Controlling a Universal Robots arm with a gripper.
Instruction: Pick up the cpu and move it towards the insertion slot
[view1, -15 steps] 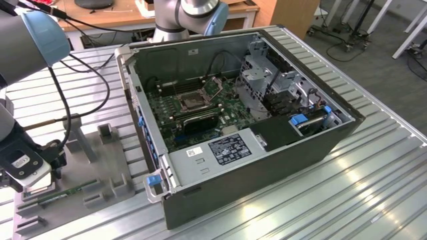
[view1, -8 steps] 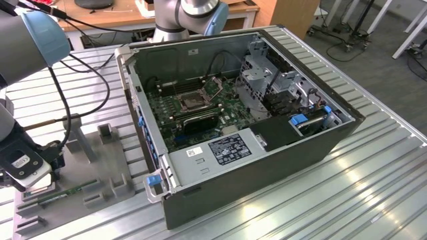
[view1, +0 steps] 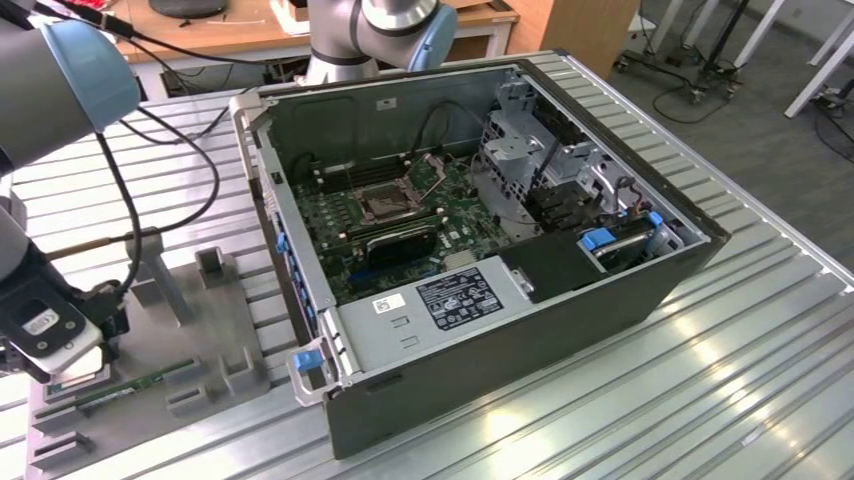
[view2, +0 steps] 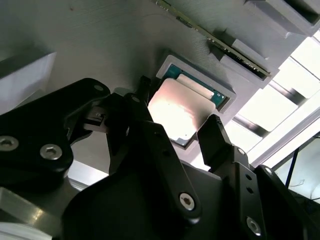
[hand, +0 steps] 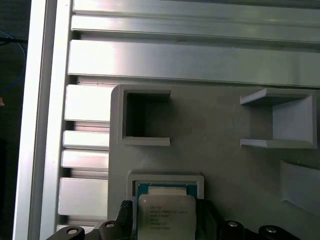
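The cpu (hand: 166, 216), a flat square chip with a silvery top on a green board, lies in a shallow grey nest (hand: 165, 179) on the fixture plate. In both wrist views my gripper (view2: 177, 117) straddles it, one black finger (view2: 142, 102) against one side and the other finger (view2: 214, 134) against the opposite side, so it looks shut on the chip, which still rests in its nest. In the exterior view the gripper (view1: 60, 365) is low over the plate at the exterior view's left. The insertion slot (view1: 387, 205), a dark square socket with a metal frame, sits on the motherboard inside the open computer case.
The open case (view1: 561, 300) takes up the middle of the slatted metal table. A green memory stick (view1: 134, 385) lies on the grey fixture plate (view1: 240, 320) beside raised grey holders (view1: 214, 265). Black cables (view1: 127, 200) hang from the arm. Long black memory slots (view1: 400, 240) run beside the socket.
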